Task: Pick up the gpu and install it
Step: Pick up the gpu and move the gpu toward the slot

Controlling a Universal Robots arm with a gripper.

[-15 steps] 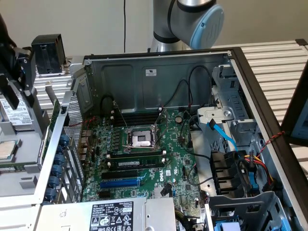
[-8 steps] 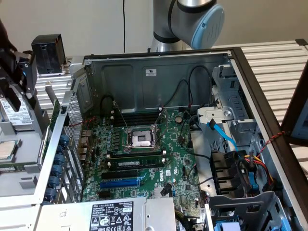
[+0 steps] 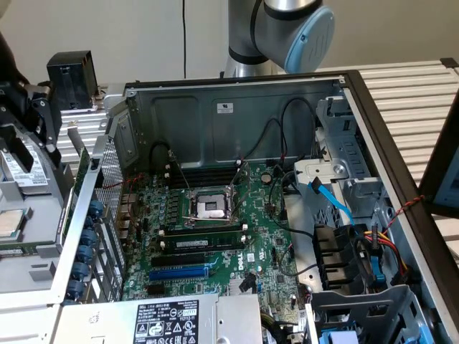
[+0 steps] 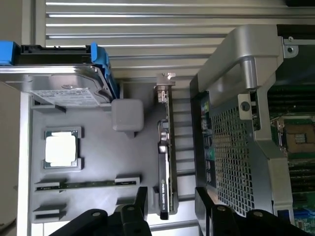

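Pincer (image 4: 171, 196) spread wide, empty, above gpu (image 4: 165, 147) standing on edge in grey tray (image 4: 88, 162). I judge card light, rigid, fragile; grip flat shroud and board faces, avoid bracket.

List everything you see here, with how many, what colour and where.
gpu: one, black and green with silver bracket, on edge in the grey tray
hard drive: one, silver in blue carrier, on the tray
processor chip: one, silver, in a tray pocket
memory stick: one, dark, in a tray slot
computer case: one, grey, open, beside the tray
motherboard: one, green, inside the case
power supply: one, silver, at the case's near end
robot arm: one, silver and blue, behind the case
end effector: one, black, open, above the gpu
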